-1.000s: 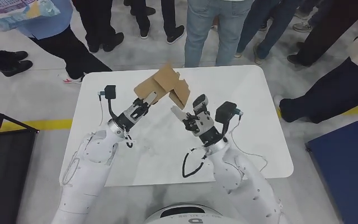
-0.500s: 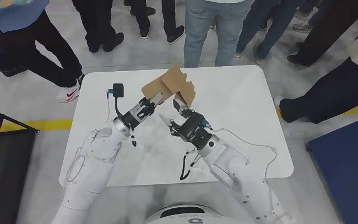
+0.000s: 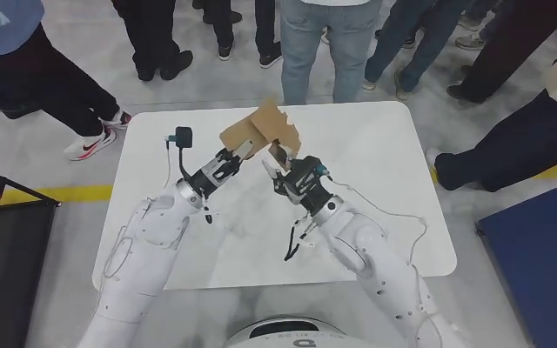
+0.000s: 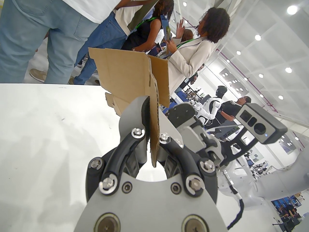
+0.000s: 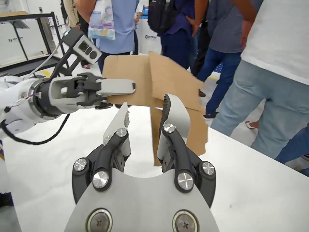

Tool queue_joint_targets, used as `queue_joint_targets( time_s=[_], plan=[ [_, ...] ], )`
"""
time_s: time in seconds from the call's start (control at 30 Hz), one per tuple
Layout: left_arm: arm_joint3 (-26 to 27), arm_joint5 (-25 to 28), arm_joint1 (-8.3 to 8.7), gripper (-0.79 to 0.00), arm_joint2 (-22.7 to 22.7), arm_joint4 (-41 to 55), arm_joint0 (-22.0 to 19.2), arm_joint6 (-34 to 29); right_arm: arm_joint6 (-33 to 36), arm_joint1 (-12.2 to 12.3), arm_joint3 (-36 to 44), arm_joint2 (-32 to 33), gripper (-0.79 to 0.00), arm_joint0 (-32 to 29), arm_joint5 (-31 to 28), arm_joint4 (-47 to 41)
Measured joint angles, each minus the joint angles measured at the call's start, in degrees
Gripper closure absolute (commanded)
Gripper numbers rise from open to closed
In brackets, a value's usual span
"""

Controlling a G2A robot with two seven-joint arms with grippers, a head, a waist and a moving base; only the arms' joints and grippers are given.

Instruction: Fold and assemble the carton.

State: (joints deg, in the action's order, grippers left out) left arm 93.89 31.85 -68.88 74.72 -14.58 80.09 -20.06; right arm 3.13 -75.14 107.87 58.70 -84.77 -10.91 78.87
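Light: bright, even; round ceiling lamps (image 4: 292, 9) glare above the left gripper (image 4: 152, 117).
Shadows: soft, grey, on the white table (image 4: 36, 121) beside that gripper.
Distortion: wrist views bow at edges.

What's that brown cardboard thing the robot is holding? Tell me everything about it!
It is a carton of plain brown corrugated cardboard, not yet a box: flat panels and flaps bent at creases, standing on edge over the white table. The left pincer is shut on one thin panel edge. The right pincer is open, with a lower flap between its fingers.
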Motion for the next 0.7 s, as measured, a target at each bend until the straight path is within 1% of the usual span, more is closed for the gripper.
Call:
queue_joint_targets(
  time_s=[0.1,0.17,0.23,0.33,0.4,0.47,0.5,0.6,0.63,0.7],
  plan=[
    [-0.34,-0.23,-0.03,0.0,-0.38,0.0,-0.39,-0.08,0.31,-0.19,-0.52,-1.27,-0.326,0.41,-0.58,-0.77],
    [-0.54,-0.35,-0.03,0.0,-0.59,-0.16,-0.6,-0.12,0.26,-0.29,-0.81,-1.7,-0.357,0.7,-0.74,-1.29],
    [-0.69,-0.42,-0.04,0.0,-0.73,-0.26,-0.71,-0.12,-0.23,-0.35,-0.82,-1.66,-0.416,0.9,-0.66,-2.07],
    [-0.79,-0.47,0.0,0.0,-0.82,-0.85,-0.83,-0.04,-3.2,-0.47,0.2,-0.17,-0.44,0.66,1.07,-5.02],
    [-0.76,-0.46,0.02,0.0,-0.83,-1.36,-0.75,0.21,-5.72,-0.49,1.18,1.53,-0.434,0.05,2.69,-7.41],
    [-0.67,-0.46,0.05,0.0,-0.85,-1.72,-0.62,0.42,-7.6,-0.43,2.19,3.34,-0.406,-0.76,3.57,-9.84],
    [-0.62,-0.45,0.06,0.0,-0.86,-1.88,-0.58,0.46,-7.98,-0.37,2.48,4.11,-0.409,-1.08,3.82,-10.52],
    [-0.33,-0.4,0.11,0.0,-0.91,-2.47,-0.4,0.6,-6.54,-0.06,2.16,6.4,-0.416,-1.45,5.17,-8.55],
    [-0.21,-0.4,0.12,0.0,-0.96,-2.58,-0.35,0.62,-5.66,0.01,1.86,6.71,-0.391,-1.42,5.61,-7.47],
    [0.05,-0.4,0.13,0.0,-1.11,-2.76,-0.3,0.62,-3.94,-0.01,1.44,6.68,-0.382,-1.36,5.66,-7.64]
  ],
)
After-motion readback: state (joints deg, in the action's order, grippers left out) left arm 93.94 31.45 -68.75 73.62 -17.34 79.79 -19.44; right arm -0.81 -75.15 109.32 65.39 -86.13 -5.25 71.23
